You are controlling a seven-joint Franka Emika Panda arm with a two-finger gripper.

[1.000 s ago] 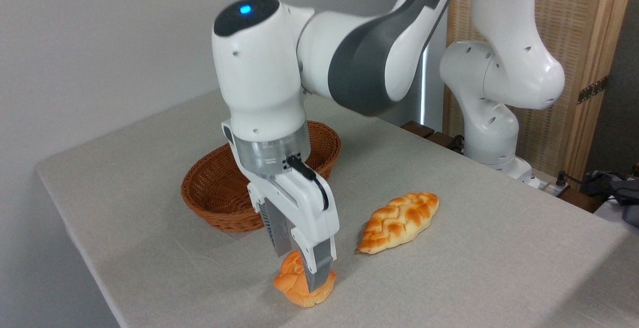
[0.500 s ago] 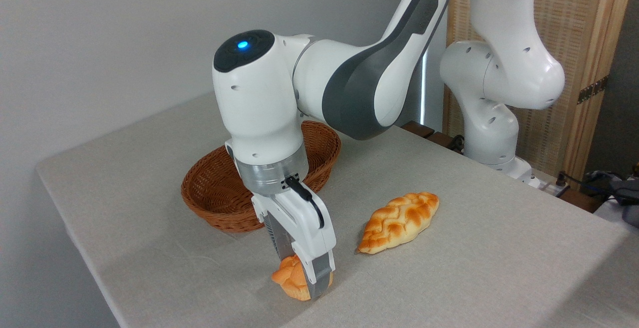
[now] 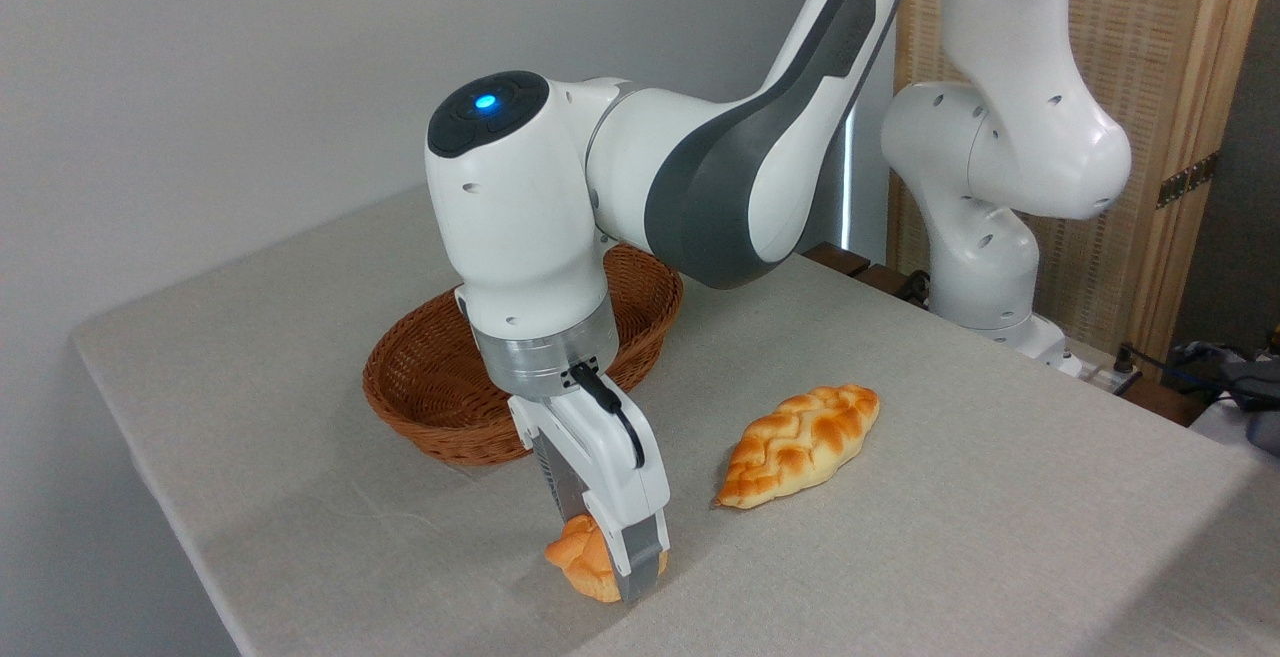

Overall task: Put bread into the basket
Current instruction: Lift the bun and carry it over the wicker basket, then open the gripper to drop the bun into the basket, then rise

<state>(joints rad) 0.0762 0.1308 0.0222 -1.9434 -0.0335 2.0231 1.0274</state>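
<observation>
Nearest the camera, at the front edge of the grey cloth-covered table (image 3: pixel 950 497), the small orange-golden bread (image 3: pixel 583 562) sits on the cloth with the gripper (image 3: pixel 612 562) lowered straight down over it; the near finger (image 3: pixel 640 552) covers the bun's right half, the other finger stands behind it, and the two stand open on either side of the bun, so the tool is not clamped on the bread, with the bun's underside on the cloth. Only the lumpy left part of the bun shows past the finger. A black cable (image 3: pixel 610 412) loops along the white gripper body up to the silver wrist ring. Just to the right and a little further back lies a longer braided loaf (image 3: pixel 800 445), pointed at both ends, golden on top with paler sides, apart from the bun and the gripper. Behind the gripper, partly hidden by the wrist, stands the oval brown wicker basket (image 3: pixel 420 377), near the bun but not touching it. Further back the white and grey arm (image 3: pixel 720 167) bends up out of the picture, a blue light glowing on its wrist cap, and its base (image 3: pixel 985 277) stands at the table's far right edge before a wooden woven screen (image 3: pixel 1150 87)
</observation>
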